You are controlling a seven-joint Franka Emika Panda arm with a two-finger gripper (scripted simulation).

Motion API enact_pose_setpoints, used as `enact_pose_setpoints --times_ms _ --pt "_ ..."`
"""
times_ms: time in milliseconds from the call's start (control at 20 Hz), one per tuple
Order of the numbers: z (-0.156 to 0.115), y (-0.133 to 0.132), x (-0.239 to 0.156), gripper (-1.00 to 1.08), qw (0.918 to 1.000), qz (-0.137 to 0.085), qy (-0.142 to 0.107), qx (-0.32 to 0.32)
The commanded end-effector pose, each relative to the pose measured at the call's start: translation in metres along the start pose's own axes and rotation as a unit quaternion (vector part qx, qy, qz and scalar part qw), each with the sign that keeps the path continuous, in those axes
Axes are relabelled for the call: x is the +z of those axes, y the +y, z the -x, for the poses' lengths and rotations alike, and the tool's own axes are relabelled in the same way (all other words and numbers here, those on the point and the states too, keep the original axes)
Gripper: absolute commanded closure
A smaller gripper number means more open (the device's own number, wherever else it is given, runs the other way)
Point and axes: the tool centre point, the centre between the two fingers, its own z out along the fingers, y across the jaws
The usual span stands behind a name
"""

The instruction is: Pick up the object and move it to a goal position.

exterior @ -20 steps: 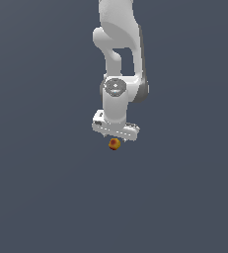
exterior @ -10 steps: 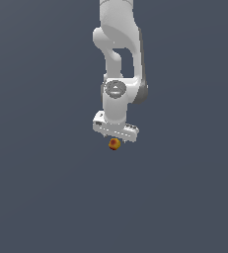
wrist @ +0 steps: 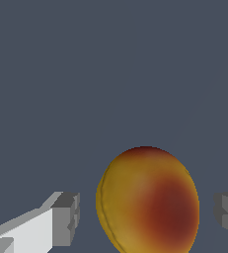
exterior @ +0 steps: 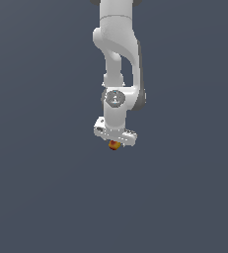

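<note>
The object (exterior: 114,145) is a tiny orange-red ball with yellow patches, showing just below the white gripper (exterior: 114,140) in the exterior view. In the wrist view the ball (wrist: 147,200) looks large and sits between the two fingers. One grey fingertip (wrist: 66,217) stands to one side of it and the other fingertip (wrist: 227,212) to the other side. A narrow gap shows between each fingertip and the ball. The gripper (wrist: 146,215) is open around the ball and does not touch it.
Only a plain dark grey-blue ground (exterior: 41,188) shows around the arm (exterior: 118,44). No other objects, edges or containers are in view.
</note>
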Motion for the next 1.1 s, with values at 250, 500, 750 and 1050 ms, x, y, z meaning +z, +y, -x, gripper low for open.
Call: enact_pose_setpoints --times_ms 250,500,750,1050 --pt "-0.001 0.0 0.009 1.08 1.0 0.0 0.001 0.0" --pt "-0.001 0.0 0.009 1.08 1.0 0.0 0.001 0.0" --pt "-0.001 -0.001 0.008 1.08 1.0 -0.001 0.001 0.0" --pt "0.003 0.013 0.006 1.08 1.0 -0.001 0.001 0.0"
